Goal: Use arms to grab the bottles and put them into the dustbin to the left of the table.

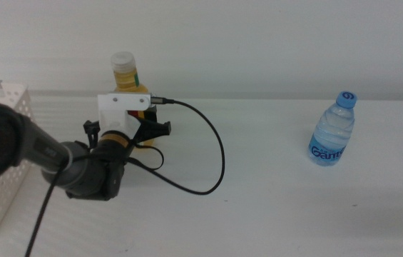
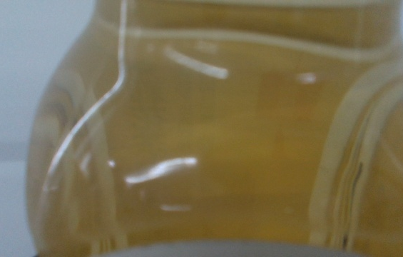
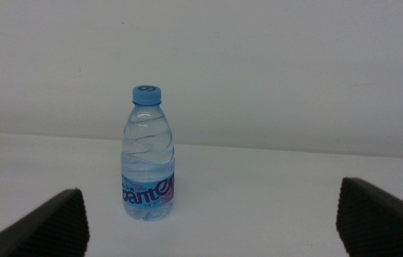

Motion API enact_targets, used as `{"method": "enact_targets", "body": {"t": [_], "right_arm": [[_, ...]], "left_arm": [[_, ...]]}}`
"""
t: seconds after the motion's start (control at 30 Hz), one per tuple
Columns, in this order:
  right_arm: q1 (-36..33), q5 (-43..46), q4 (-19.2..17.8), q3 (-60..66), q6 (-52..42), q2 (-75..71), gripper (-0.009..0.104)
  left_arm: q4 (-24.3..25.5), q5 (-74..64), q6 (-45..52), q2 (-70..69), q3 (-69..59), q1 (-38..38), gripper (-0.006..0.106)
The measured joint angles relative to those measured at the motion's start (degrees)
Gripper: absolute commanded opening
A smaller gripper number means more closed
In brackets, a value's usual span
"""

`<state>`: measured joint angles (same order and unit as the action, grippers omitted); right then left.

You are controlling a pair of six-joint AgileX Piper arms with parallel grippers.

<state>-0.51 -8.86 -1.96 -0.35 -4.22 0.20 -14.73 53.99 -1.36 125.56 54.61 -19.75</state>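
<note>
— Where's the left claw right now?
— Right up against the juice bottle, low on its body; the wrist camera shows nothing but yellow liquid. Whether it has clenched or stands released, I cannot tell: its jaws are hidden.
— And the right claw?
— Spread wide, grasping nothing, facing the water bottle, which stands upright well off on the table.
— What could go wrong?
— If the hold on the rounded, slick body is only partial, the juice bottle could tip or slide away, I'd judge. The black cable loops loosely beside the arm and might drag.
— The bin?
— The white dustbin sits at the left edge, just beside the arm, nothing between.
</note>
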Motion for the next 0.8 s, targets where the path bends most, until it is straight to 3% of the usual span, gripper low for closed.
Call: {"method": "enact_targets", "body": {"t": [0.17, 0.37, 0.57, 0.8], "right_arm": [[0.00, 0.00, 0.00, 0.00, 0.00, 0.00, 0.093], [0.00, 0.00, 0.00, 0.00, 0.00, 0.00, 0.093], [0.00, 0.00, 0.00, 0.00, 0.00, 0.00, 0.093], [0.00, 0.00, 0.00, 0.00, 0.00, 0.00, 0.093]], "left_arm": [[-0.23, -3.64, 3.40, -6.62, -6.69, 0.00, -0.002], [-2.08, -22.13, 9.82, -23.75, -13.78, 0.00, -0.002], [-11.53, -54.36, 16.55, -39.92, -14.26, 2.75, -0.002], [-4.45, -93.30, 19.23, -49.37, -2.63, 17.64, -0.002]]}}
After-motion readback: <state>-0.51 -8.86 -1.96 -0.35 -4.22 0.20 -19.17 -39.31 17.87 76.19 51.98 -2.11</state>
